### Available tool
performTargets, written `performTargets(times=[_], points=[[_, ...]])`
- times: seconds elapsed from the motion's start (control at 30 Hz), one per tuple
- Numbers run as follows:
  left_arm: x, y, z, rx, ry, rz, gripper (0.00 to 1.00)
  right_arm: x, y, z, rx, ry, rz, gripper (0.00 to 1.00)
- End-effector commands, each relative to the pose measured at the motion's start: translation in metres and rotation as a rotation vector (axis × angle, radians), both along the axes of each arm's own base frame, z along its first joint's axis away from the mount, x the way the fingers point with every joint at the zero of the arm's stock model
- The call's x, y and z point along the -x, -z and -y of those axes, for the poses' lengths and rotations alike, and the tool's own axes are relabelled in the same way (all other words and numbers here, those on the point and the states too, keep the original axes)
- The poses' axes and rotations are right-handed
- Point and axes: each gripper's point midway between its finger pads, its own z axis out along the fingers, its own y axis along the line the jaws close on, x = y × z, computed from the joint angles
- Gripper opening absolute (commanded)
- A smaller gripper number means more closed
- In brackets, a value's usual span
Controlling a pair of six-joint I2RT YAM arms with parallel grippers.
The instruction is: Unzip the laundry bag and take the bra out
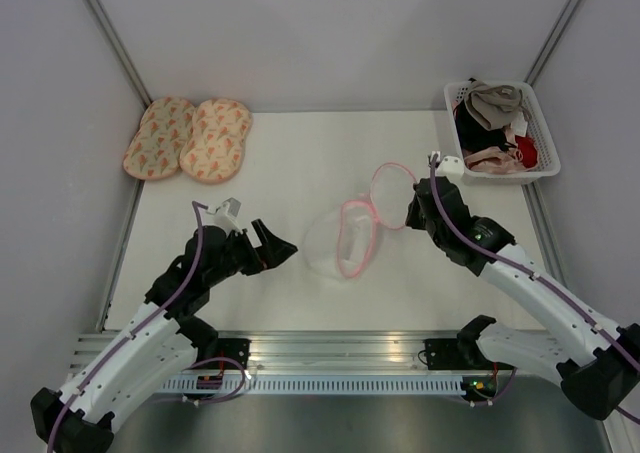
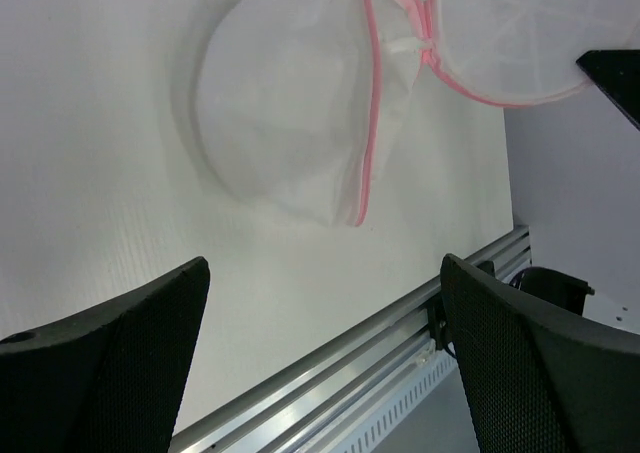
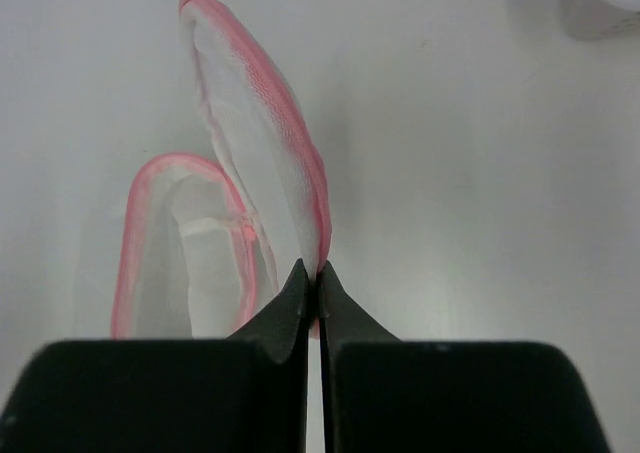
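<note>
In right claw (image 3: 311, 275), laundry bag (image 3: 255, 163) rim

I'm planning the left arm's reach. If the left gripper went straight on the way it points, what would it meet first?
The laundry bag: its nearer half lies straight ahead of the open left gripper, with only bare table between. Height is unclear, so it might graze the table first.

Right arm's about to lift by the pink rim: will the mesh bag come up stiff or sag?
Likely sags: the laundry bag is thin see-through mesh, its halves joined only at one spot. The pink rims hold their hoop shape, so each half may stay round. It looks light, so a pinch by the right fingers should carry it.
</note>
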Motion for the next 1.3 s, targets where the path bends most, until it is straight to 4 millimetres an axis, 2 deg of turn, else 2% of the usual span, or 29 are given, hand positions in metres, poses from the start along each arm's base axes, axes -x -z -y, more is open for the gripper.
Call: performTargets(times=[0.0, 0.03, 0.13, 0.17, 0.23, 0.27, 0.4, 0.43, 0.47, 0.53, 0.6, 0.63, 0.67, 0.7, 0.73, 0.83, 0.9, 1.0, 1.03, 1.1, 1.13, 1.2, 1.23, 1.27], points=[[-0.008, -0.026, -0.016, 0.003, -0.109, 0.05, 1.0, -0.001, -0.005, 0.035, 0.267, 0.04, -0.025, 0.0], [-0.007, -0.024, -0.02, -0.005, -0.122, 0.04, 1.0, -0.005, -0.008, 0.037, 0.298, 0.053, -0.016, 0.01], [-0.004, -0.031, -0.029, 0.0, -0.163, 0.065, 1.0, -0.011, -0.012, 0.017, 0.406, 0.012, 0.0, 0.01], [-0.004, -0.03, -0.035, -0.01, -0.186, 0.065, 1.0, -0.012, -0.012, -0.003, 0.46, -0.024, 0.011, 0.01], [-0.002, -0.034, -0.039, -0.002, -0.2, 0.081, 1.0, -0.011, -0.008, -0.026, 0.524, -0.077, 0.016, 0.0], [-0.001, -0.031, -0.042, -0.014, -0.213, 0.074, 1.0, -0.006, -0.001, -0.055, 0.564, -0.154, 0.019, 0.0], [0.004, -0.031, -0.049, -0.016, -0.233, 0.078, 1.0, 0.015, 0.016, -0.134, 0.555, -0.386, 0.038, 0.0], [0.005, -0.031, -0.051, -0.016, -0.239, 0.079, 1.0, 0.027, 0.019, -0.153, 0.549, -0.447, 0.041, 0.02], [0.005, -0.032, -0.052, -0.016, -0.243, 0.079, 1.0, 0.03, 0.023, -0.165, 0.557, -0.471, 0.04, 0.09], [0.008, -0.032, -0.055, -0.013, -0.25, 0.079, 1.0, 0.051, 0.038, -0.189, 0.56, -0.563, 0.02, 0.37], [0.01, -0.032, -0.057, -0.014, -0.258, 0.082, 1.0, 0.071, 0.05, -0.209, 0.519, -0.671, -0.01, 0.42], [0.011, -0.034, -0.059, -0.01, -0.263, 0.087, 1.0, 0.088, 0.057, -0.221, 0.492, -0.747, -0.026, 0.59], [0.011, -0.034, -0.061, -0.014, -0.274, 0.09, 1.0, 0.101, 0.068, -0.222, 0.469, -0.802, -0.057, 0.64], [0.012, -0.033, -0.062, -0.017, -0.275, 0.088, 1.0, 0.11, 0.065, -0.235, 0.389, -0.855, -0.042, 0.66], [0.012, -0.033, -0.063, -0.017, -0.278, 0.09, 1.0, 0.132, 0.064, -0.248, 0.278, -0.973, -0.073, 0.66], [0.014, -0.033, -0.067, -0.016, -0.296, 0.087, 1.0, 0.162, 0.037, -0.256, 0.037, -1.105, -0.03, 0.58], [0.014, -0.034, -0.068, -0.008, -0.303, 0.088, 1.0, 0.167, 0.023, -0.25, -0.054, -1.134, -0.022, 0.58], [0.015, -0.037, -0.069, -0.001, -0.306, 0.093, 1.0, 0.146, 0.016, -0.231, -0.069, -1.043, -0.016, 0.68], [0.015, -0.04, -0.069, 0.001, -0.304, 0.097, 1.0, 0.138, 0.012, -0.223, -0.06, -0.99, 0.001, 0.76], [0.016, -0.041, -0.068, 0.0, -0.296, 0.103, 1.0, 0.126, 0.009, -0.209, -0.037, -0.918, 0.008, 0.85], [0.016, -0.042, -0.067, 0.003, -0.288, 0.104, 1.0, 0.119, -0.003, -0.202, -0.061, -0.875, 0.024, 0.98], [0.017, -0.046, -0.064, 0.008, -0.268, 0.124, 1.0, 0.113, -0.014, -0.193, -0.076, -0.831, 0.043, 0.98], [0.018, -0.048, -0.061, 0.014, -0.247, 0.131, 1.0, 0.111, -0.031, -0.187, -0.113, -0.809, 0.082, 0.98], [0.018, -0.053, -0.059, 0.019, -0.231, 0.152, 1.0, 0.109, -0.038, -0.183, -0.134, -0.781, 0.108, 0.98]])
